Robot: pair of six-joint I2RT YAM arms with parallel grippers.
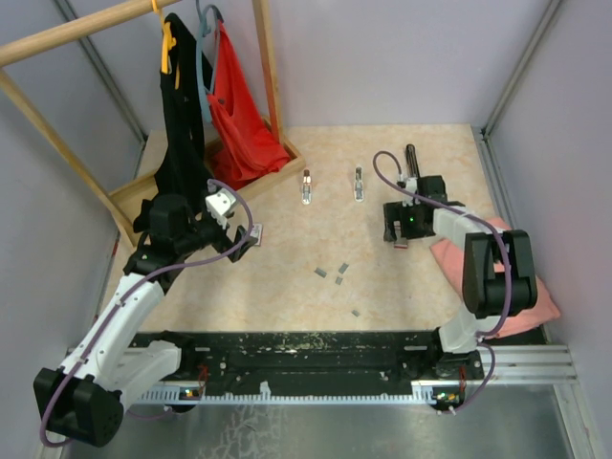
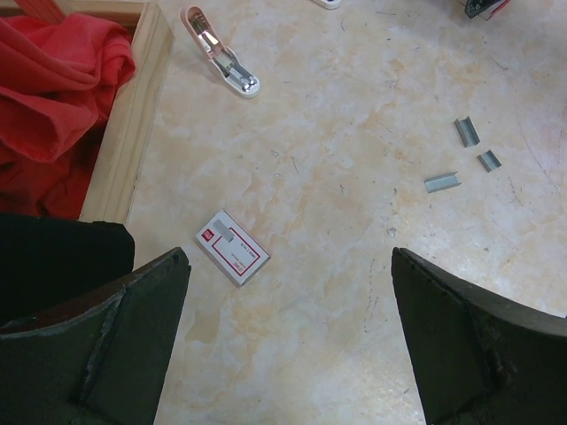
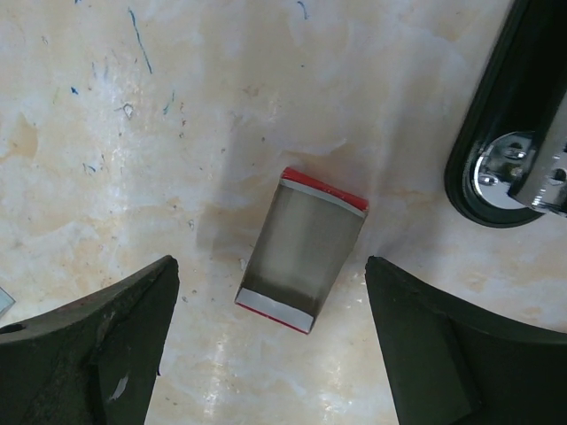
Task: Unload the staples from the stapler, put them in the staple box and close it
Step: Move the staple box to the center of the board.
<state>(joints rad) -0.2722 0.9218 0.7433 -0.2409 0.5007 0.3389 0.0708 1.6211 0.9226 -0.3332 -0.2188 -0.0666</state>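
**Both grippers released, stapler lying at the far right**

Over to the table (image 1: 402, 296). The left gripper (image 1: 251, 234) hangs well above the surface at about 9 o'clock from the middle. In the left wrist view, the left gripper (image 2: 289, 266) has its jaws spread wide and is gripping nothing. A flat red-and-white box (image 2: 232, 248) lies on the table between its fingers (image 2: 151, 336), touching neither.

On the other side, the right gripper (image 1: 400, 237) sits at about 3 o'clock from the middle. The right wrist camera shows the right gripper (image 3: 269, 266) released too. Its two dark fingers (image 3: 425, 345) stand either side of a small open red-edged tray (image 3: 301, 250), with bare table showing on each side of it.

The stapler (image 1: 412, 158) lies flat at 12 o'clock from the right gripper, just beyond it and untouched. In the right wrist view, the rounded black end of the stapler (image 3: 496, 133), with bright metal showing inside, sits at 2 o'clock from the tray and apart from it.

The staples (image 1: 320, 273) are on the table near the middle in short grey strips. They lie at 4 o'clock from the left gripper and 8 o'clock from the right. The left wrist camera shows three strips of staples (image 2: 442, 181) lying close together at its 2 o'clock.

Two small silvery pieces (image 1: 306, 186) lie at 12 o'clock from the middle, side by side but apart. A red cloth (image 1: 239, 115) and a black garment (image 1: 182, 105) hang on the wooden rack (image 1: 277, 96) at 10 o'clock. A pink cushion (image 1: 545, 301) lies at 4 o'clock.
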